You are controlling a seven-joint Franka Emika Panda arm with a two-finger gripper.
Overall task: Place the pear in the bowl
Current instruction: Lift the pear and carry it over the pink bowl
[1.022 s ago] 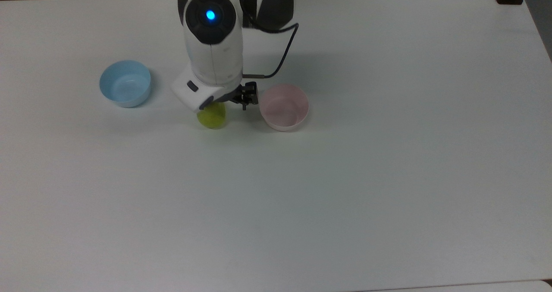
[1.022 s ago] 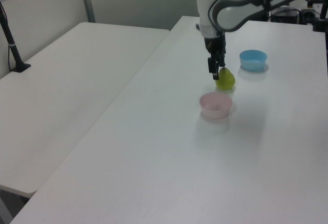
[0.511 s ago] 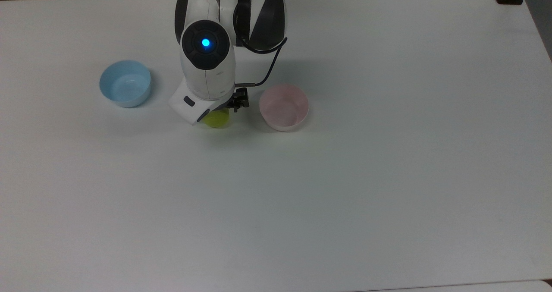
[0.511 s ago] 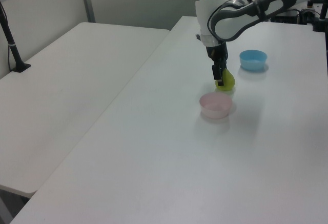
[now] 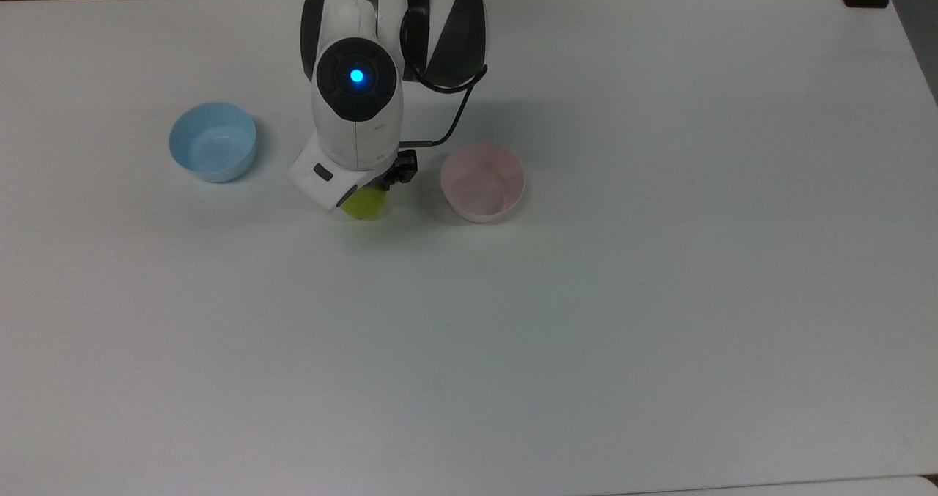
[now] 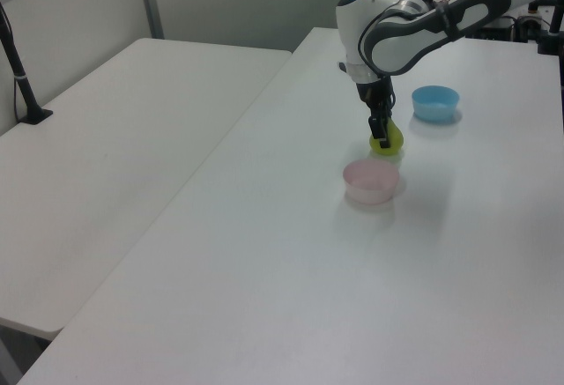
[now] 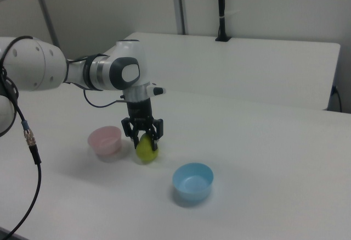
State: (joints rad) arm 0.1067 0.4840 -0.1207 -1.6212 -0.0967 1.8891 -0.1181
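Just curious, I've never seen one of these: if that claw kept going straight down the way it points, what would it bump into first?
Most likely the small yellow-green pear on the white table: the gripper points down with its fingers closed on the pear.

pear [image 5: 364,204]: in the top view you see just its lower edge; the arm's wrist covers the rest
pear's stem: you cannot make it out; the gripper [image 7: 145,139] sits over the top
fingers' contact: too small for you to make out, though the fingers grip the pear
arm: its base is cut off by the top view's upper edge
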